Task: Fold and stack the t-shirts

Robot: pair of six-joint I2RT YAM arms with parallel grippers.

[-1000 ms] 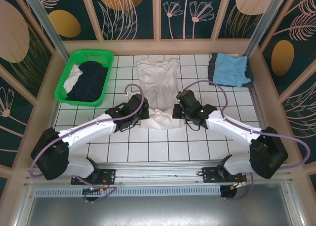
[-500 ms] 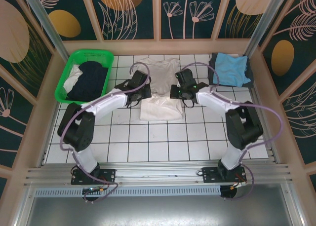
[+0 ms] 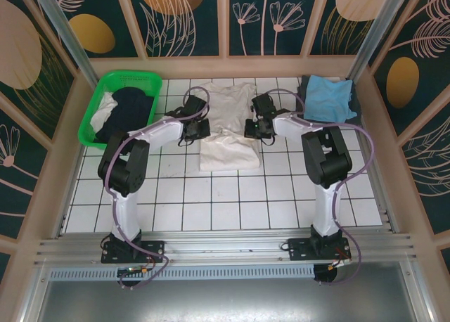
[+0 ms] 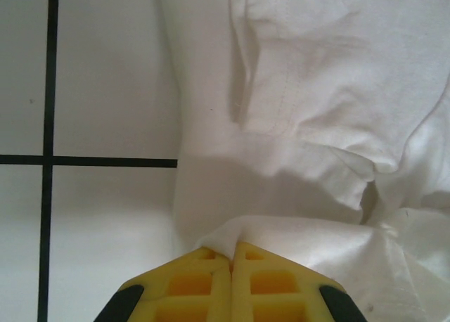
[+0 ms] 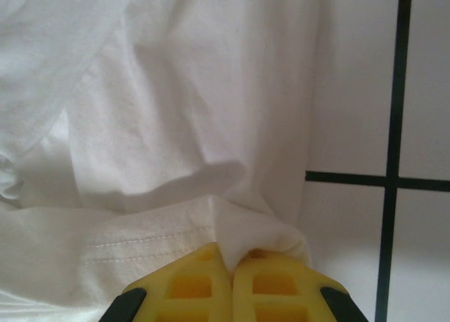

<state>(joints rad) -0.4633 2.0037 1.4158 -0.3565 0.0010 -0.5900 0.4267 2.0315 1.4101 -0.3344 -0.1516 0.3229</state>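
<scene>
I have the left gripper (image 4: pixel 230 255) and right gripper (image 5: pixel 230 260) each pinched shut on a side edge of the white t-shirt (image 3: pixel 226 143), lying near the far edge of the bench (image 3: pixel 211 202); if one thin pinch slips, I judge the fold lands skewed

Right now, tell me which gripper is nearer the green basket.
Left. The left gripper pinches the white t-shirt on its edge facing the green basket; the right gripper pinches the opposite edge, the shirt's width farther away.
</scene>
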